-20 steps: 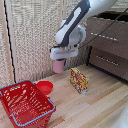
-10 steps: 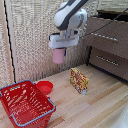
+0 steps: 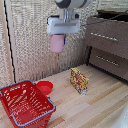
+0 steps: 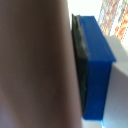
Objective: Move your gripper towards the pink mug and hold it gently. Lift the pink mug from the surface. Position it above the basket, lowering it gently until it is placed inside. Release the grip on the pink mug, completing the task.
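My gripper (image 3: pixel 58 37) is shut on the pink mug (image 3: pixel 57 44) and holds it high in the air, well above the wooden floor. The mug hangs upright below the white end block. The red basket (image 3: pixel 25 103) with lattice sides and a grey-blue rim stands on the floor at the exterior view's lower left, below and to the left of the mug. In the wrist view the mug's pale pink wall (image 4: pixel 35 65) fills most of the picture, pressed against a blue finger with a dark pad (image 4: pixel 95 70).
A small red bowl (image 3: pixel 45 87) sits just right of the basket. A yellow snack box (image 3: pixel 79 80) stands on the floor in the middle. A dark wooden drawer unit (image 3: pixel 107 45) stands at the exterior view's right. A woven wall runs behind.
The gripper has risen with the pink mug.
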Robot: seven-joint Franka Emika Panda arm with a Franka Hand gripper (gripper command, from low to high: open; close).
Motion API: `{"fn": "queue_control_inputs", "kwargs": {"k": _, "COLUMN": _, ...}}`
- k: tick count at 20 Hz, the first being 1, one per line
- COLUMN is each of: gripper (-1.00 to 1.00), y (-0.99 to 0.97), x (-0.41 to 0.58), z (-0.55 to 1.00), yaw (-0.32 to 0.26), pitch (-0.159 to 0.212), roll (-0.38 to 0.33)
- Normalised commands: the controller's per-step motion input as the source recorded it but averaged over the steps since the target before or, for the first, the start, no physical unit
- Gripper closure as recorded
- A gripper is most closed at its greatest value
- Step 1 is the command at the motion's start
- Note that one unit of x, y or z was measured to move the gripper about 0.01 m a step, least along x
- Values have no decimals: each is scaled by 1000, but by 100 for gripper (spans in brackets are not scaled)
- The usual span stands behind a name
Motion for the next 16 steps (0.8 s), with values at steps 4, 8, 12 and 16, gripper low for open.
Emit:
{"fn": "queue_control_inputs", "kwargs": {"k": 4, "gripper": 100, "y": 819, "x": -433, "z": 369, "yaw": 0, "pitch": 0, "roll": 1}}
{"fn": "queue_control_inputs", "kwargs": {"k": 8, "gripper": 100, "y": 929, "x": -251, "z": 91, "yaw": 0, "pitch": 1, "roll": -18}}
{"fn": "queue_control_inputs", "kwargs": {"k": 12, "gripper": 100, "y": 989, "x": -126, "z": -8, "yaw": 0, "pitch": 38, "roll": -23}}
{"fn": "queue_control_inputs", "kwargs": {"k": 16, "gripper": 100, "y": 998, "x": -99, "z": -64, "yaw": 0, "pitch": 42, "roll": -35}}
